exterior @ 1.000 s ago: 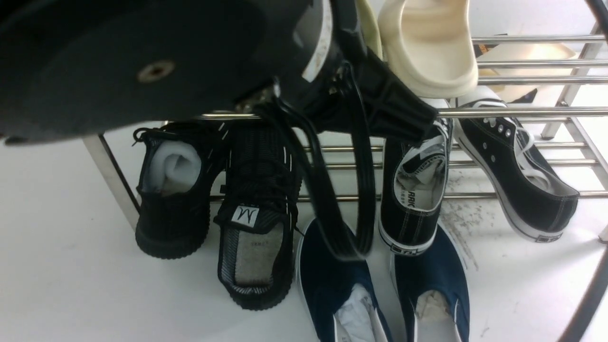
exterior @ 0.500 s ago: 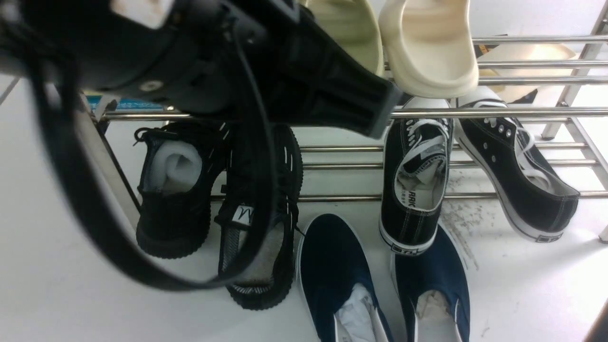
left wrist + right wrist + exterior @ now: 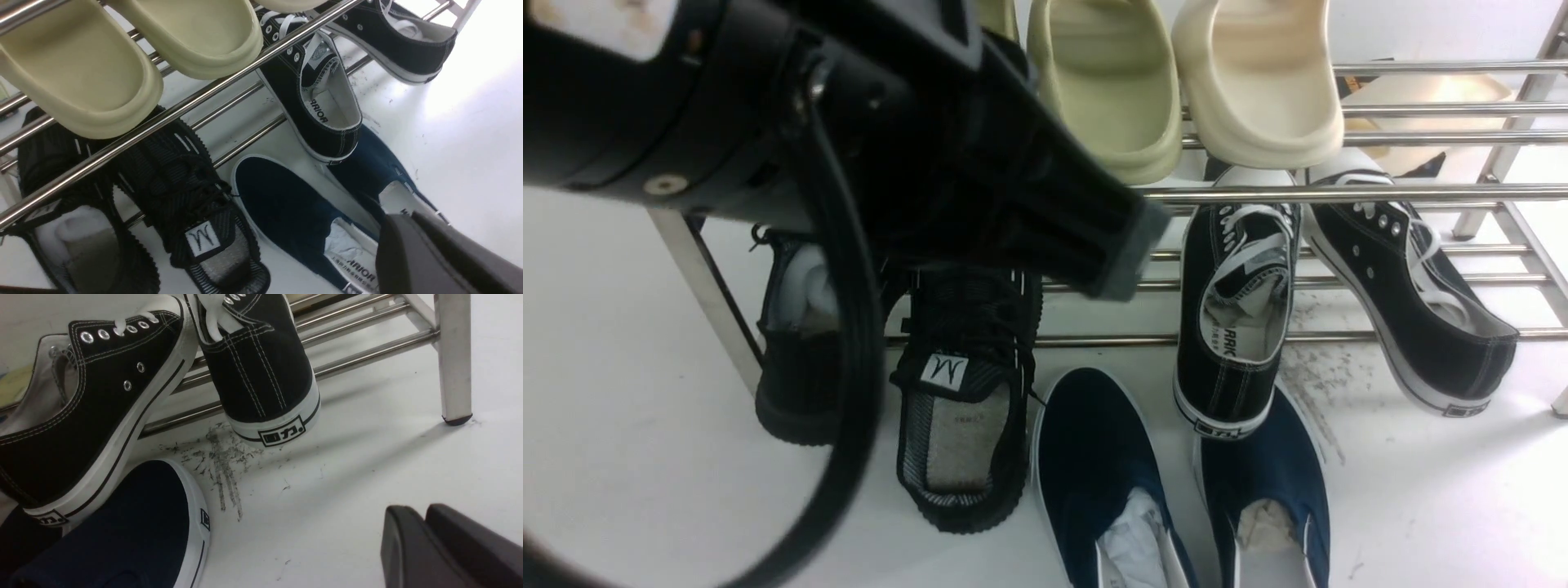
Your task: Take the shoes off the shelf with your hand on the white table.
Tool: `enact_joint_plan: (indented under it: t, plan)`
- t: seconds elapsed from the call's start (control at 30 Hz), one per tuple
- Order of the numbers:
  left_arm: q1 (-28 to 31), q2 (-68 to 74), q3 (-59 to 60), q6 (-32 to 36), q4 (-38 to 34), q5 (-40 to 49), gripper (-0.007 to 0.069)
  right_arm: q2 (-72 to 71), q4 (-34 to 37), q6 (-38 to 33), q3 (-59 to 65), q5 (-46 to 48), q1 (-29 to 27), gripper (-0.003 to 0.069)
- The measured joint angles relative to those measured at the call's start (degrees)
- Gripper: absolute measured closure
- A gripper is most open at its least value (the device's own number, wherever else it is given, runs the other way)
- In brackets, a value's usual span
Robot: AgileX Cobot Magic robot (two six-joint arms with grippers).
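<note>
The two navy shoes [image 3: 1111, 482] lay side by side on the white bench [image 3: 645, 490], just in front of the shelf [image 3: 1380, 193], toes toward it and white paper stuffing showing in their openings. The heel of one black lace-up sneaker [image 3: 1233, 327] hung off the lower rail, over the toe of the right navy shoe; its mate [image 3: 1413, 294] sat tilted further right. Two black knit trainers [image 3: 964, 392] stood to the left and cream slides [image 3: 1258, 82] rested on the upper rails. The left gripper [image 3: 1123, 257] hovered above the knit trainers with its fingers pressed together, holding nothing. The right gripper [image 3: 425, 526] hung low over bare bench near the dark scuff streaks [image 3: 220, 465]; whether its fingers were spread could not be told.
</note>
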Motion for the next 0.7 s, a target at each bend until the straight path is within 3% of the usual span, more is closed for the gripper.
enact_joint_plan:
  t: [0.17, 0.4, 0.63, 0.7]
  plan:
    - [0.0, -4.27, 4.12, -1.2, 0.21, 0.0, 0.0592, 0.0, -2.08, -3.15, -0.11, 1.29, 0.0, 0.0567]
    - [0.0, -14.82, 13.34, -9.55, 1.96, 0.0, 0.0592, 0.0, -5.09, -18.67, -0.62, 4.26, 0.0, 0.0561]
    - [0.0, -21.45, 27.27, -18.98, 2.0, 0.0, 0.0592, 0.0, -5.05, -20.59, -0.62, 4.36, 0.0, 0.0556]
    - [0.0, -22.22, 34.75, -22.9, 1.95, -4.67, 0.0592, 0.0, -5.05, -20.64, -0.62, 4.4, 0.0, 0.0552]
